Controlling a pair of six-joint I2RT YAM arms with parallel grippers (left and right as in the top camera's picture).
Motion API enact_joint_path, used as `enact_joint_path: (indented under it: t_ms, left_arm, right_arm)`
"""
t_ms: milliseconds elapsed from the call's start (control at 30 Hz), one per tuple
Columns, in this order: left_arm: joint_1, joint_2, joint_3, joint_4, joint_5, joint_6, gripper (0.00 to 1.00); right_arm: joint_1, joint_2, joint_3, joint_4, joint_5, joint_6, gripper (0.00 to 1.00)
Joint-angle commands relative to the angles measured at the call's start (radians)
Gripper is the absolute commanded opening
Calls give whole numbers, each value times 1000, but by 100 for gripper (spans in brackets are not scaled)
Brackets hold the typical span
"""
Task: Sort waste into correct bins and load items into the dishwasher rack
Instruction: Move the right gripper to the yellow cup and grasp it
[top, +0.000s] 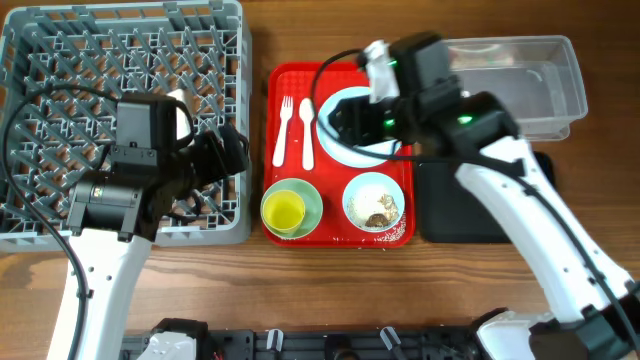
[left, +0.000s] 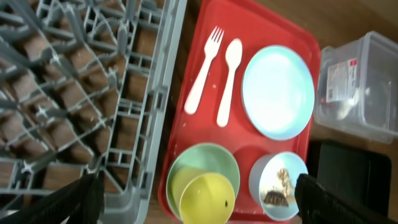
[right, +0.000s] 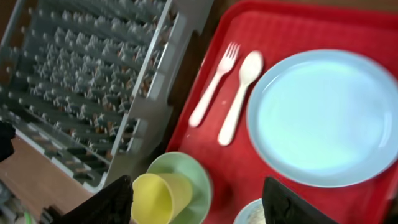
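The grey dishwasher rack (top: 120, 110) stands at the left. On the red serving tray (top: 340, 80) lie a white fork (top: 283, 130), a white spoon (top: 307, 130) and the pale blue plate (top: 350, 150). A yellow cup (top: 283, 212) sits in a green bowl (top: 312, 200). A second bowl (top: 373, 202) holds beige crumbs with brown bits. My left gripper (top: 235, 150) is open and empty over the rack's right edge. My right gripper (top: 345, 120) is open and empty above the plate. The clear tub (top: 520, 80) and the black tray (top: 470, 200) are at the right.
In the left wrist view a red-and-white printed wrapper (left: 341, 81) shows inside the clear tub (left: 373, 93). The right arm crosses over the black tray. The rack wall (left: 165, 93) stands close beside the red tray's left rim.
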Motion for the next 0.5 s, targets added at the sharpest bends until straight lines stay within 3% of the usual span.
enact_joint_path:
  t_ms: [0,167,467]
  left_arm:
    - [-3,-39,19,-6,66,-2,98]
    - [-3,-126,20,-8,146,26,89]
    - [-3,-209,20,-18,179,27,99]
  right_arm:
    - [30,28,-5,6,65,38,67]
    - [29,28,-5,-8,77,39,69]
    - [30,28,-53,-260,127,105,69]
